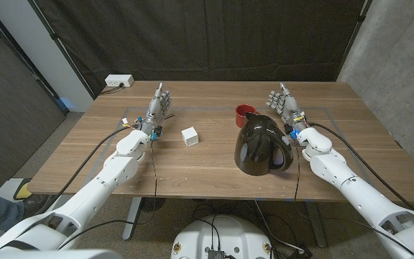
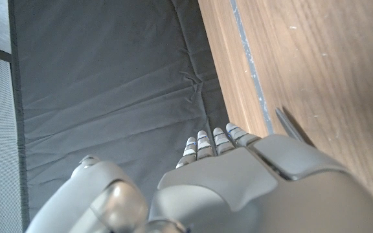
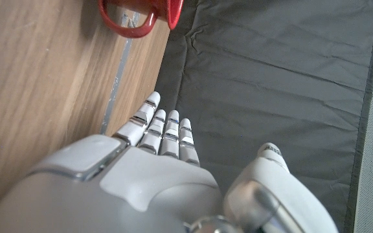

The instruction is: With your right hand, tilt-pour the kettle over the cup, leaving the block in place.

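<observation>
Right hand, fingers released and empty, stands just beside the black kettle, on its outer side; red cup sits behind the kettle.

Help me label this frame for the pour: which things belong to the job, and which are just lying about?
For the job: black kettle, red cup, white block (stays put), right robot hand.

Lying about: left robot hand, white power strip.
</observation>
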